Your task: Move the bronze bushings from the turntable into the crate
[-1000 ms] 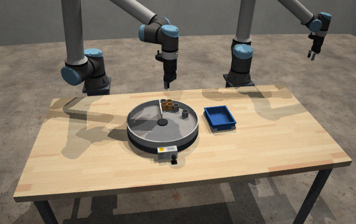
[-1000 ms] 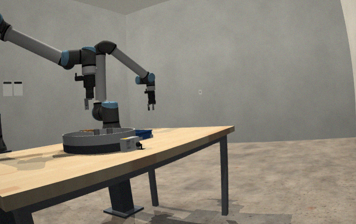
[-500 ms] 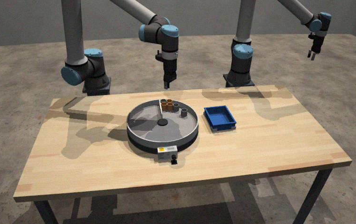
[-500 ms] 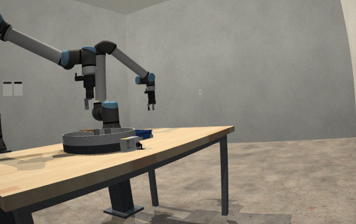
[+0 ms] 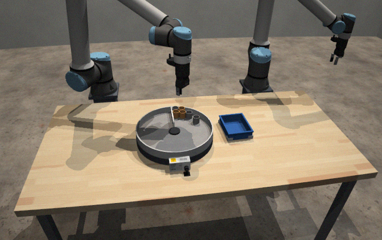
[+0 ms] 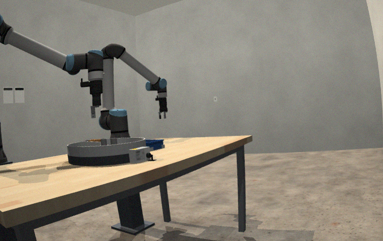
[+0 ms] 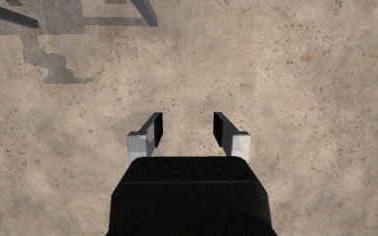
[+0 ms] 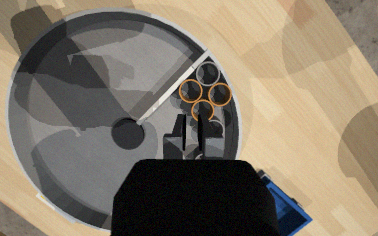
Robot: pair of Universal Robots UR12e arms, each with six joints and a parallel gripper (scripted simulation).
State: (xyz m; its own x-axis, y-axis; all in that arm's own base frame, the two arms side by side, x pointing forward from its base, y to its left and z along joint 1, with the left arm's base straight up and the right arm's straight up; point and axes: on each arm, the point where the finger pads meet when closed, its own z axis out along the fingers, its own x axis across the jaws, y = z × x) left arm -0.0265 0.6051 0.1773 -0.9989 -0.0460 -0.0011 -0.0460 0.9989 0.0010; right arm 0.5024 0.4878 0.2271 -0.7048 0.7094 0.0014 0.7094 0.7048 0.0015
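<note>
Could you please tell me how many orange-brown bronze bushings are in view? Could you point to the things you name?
3. All the orange-brown, ring-topped bronze bushings point(image 5: 176, 114) point(image 8: 190, 101) stand clustered on the round grey turntable point(image 5: 156, 146) point(image 8: 70, 165), beside its white divider bar point(image 5: 173, 119) point(image 8: 165, 96); none shows in the blue crate point(image 5: 235, 135).

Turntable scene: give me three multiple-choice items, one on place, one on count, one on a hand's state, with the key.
1. Where are the bronze bushings?
A) In the crate
B) On the turntable
C) On the floor

2. How many bronze bushings are there?
A) Three
B) Five
C) Six

3. How is the left hand?
A) Shut
B) Gripping a bushing
C) Open

Key:
1 B: the top view shows them inside its rim.
2 A: the right wrist view shows three orange rings.
3 C: its wrist view shows fingers wide apart, nothing between.
</note>
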